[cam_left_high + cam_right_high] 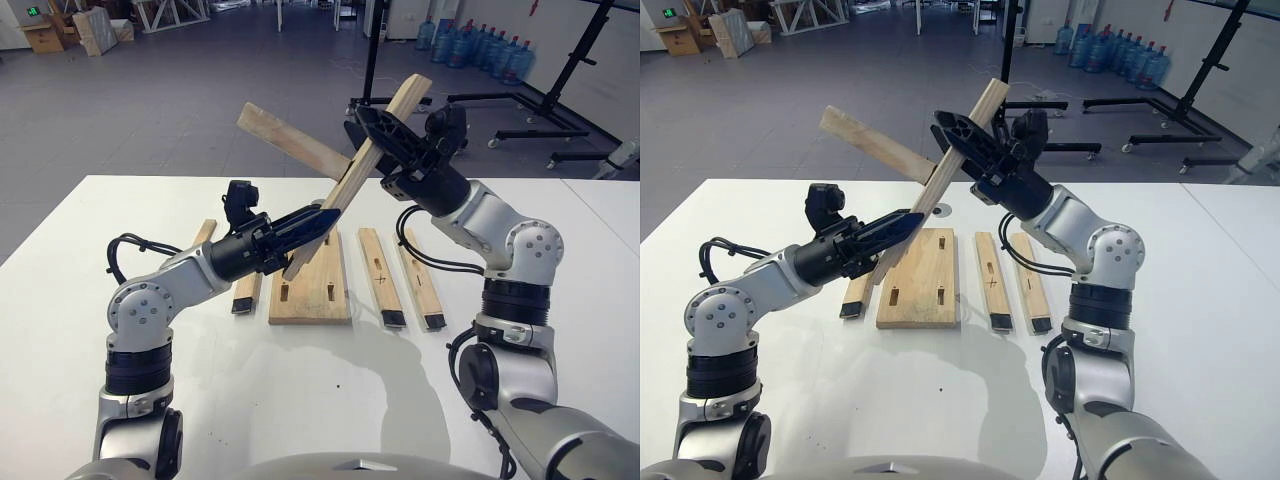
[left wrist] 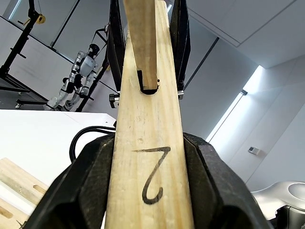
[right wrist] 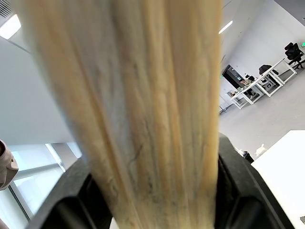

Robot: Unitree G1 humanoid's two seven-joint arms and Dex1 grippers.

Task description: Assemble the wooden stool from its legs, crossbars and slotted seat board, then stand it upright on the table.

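Holding the leg [image 1: 350, 185], left fingers [image 1: 305, 225] face right fingers [image 1: 385, 132] clamping the same leg.

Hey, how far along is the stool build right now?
Done: one pale wooden crossbar looks seated in the slot of the wooden leg marked with a number. In hand: the left gripper and right gripper both clamp that leg, tilted in the air. To do: the slotted wooden seat board and other black-tipped wooden pieces lie flat on the white table; nothing is standing.
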